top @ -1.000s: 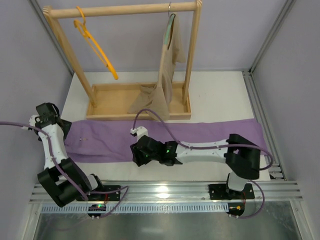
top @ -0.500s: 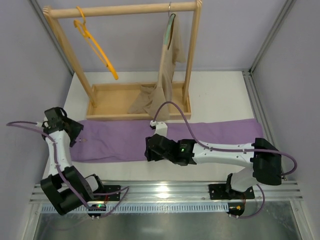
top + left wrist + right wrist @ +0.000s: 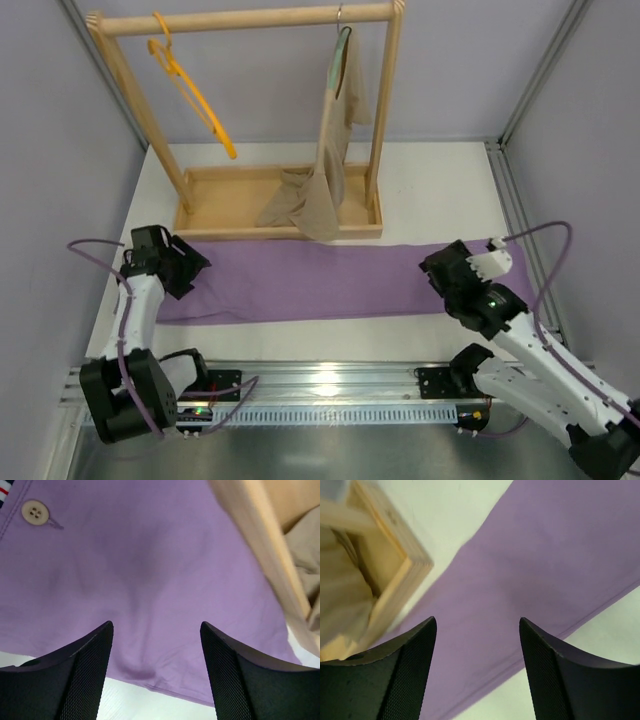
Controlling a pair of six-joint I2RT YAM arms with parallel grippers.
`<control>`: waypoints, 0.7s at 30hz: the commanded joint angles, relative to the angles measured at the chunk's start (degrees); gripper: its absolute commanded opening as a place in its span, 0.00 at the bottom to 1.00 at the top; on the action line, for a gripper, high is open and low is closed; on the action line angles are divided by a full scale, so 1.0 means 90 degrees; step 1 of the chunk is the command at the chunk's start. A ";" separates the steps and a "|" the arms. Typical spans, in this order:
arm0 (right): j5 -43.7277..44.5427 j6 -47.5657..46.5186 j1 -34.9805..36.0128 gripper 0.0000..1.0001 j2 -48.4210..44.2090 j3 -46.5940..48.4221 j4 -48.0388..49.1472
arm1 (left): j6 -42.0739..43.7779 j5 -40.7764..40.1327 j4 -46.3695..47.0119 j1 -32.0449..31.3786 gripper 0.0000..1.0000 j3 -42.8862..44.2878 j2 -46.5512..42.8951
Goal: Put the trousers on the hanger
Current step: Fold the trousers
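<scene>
The lilac trousers (image 3: 310, 280) lie flat across the table in front of the wooden rack (image 3: 280, 215). The orange-yellow hanger (image 3: 190, 95) hangs on the rack's top bar at the left. My left gripper (image 3: 185, 270) is open and empty over the trousers' left, waistband end; its wrist view shows purple cloth (image 3: 150, 570) between the spread fingers and a button at the upper left. My right gripper (image 3: 440, 272) is open and empty over the trousers' right part (image 3: 530, 570).
A beige garment (image 3: 330, 150) hangs on a grey-green hanger at the rack's right and trails into the rack's base tray, whose corner shows in the right wrist view (image 3: 395, 585). Metal frame rails run along the right side (image 3: 520, 210) and the near edge.
My right arm swung from the trousers' middle to their right end. My left gripper moved right and lower, onto the waistband end. The trousers have not moved.
</scene>
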 commanded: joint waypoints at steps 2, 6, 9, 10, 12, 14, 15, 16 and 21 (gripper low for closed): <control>0.1297 -0.0051 -0.1097 0.72 -0.1319 -0.0490 -0.0297 | -0.0182 -0.0044 0.0362 0.0051 0.72 0.0177 0.0774; 0.0402 -0.1309 -0.2600 0.72 -0.1246 -0.0647 0.0464 | -0.0240 -0.0153 0.0284 0.0383 0.72 0.0305 0.1614; -0.0848 -0.2179 -0.3908 0.73 -0.0476 -0.0618 0.0943 | -0.0182 -0.0318 0.0225 0.0840 0.71 0.0344 0.2229; -0.1518 -0.2326 -0.4695 0.73 -0.0288 -0.0588 0.1051 | -0.0172 -0.0377 0.0186 0.0958 0.71 0.0354 0.2424; -0.2127 -0.2853 -0.5412 0.73 0.0132 -0.0530 0.1236 | -0.0211 -0.0368 0.0167 0.1183 0.71 0.0334 0.2572; -0.2888 -0.3137 -0.6438 0.73 0.0659 -0.0452 0.1452 | -0.0240 -0.0494 0.0157 0.1233 0.71 0.0353 0.2690; -0.3018 -0.3138 -0.6721 0.71 0.0806 -0.0277 0.1414 | -0.0250 -0.0543 0.0137 0.1262 0.71 0.0421 0.2719; -0.3048 -0.3099 -0.7014 0.71 0.1098 -0.0189 0.1239 | -0.0250 -0.0669 0.0099 0.1272 0.71 0.0461 0.2777; -0.2697 -0.2865 -0.7241 0.73 0.1218 -0.0274 0.1041 | -0.0182 -0.0846 -0.0203 0.1272 0.70 0.0841 0.2953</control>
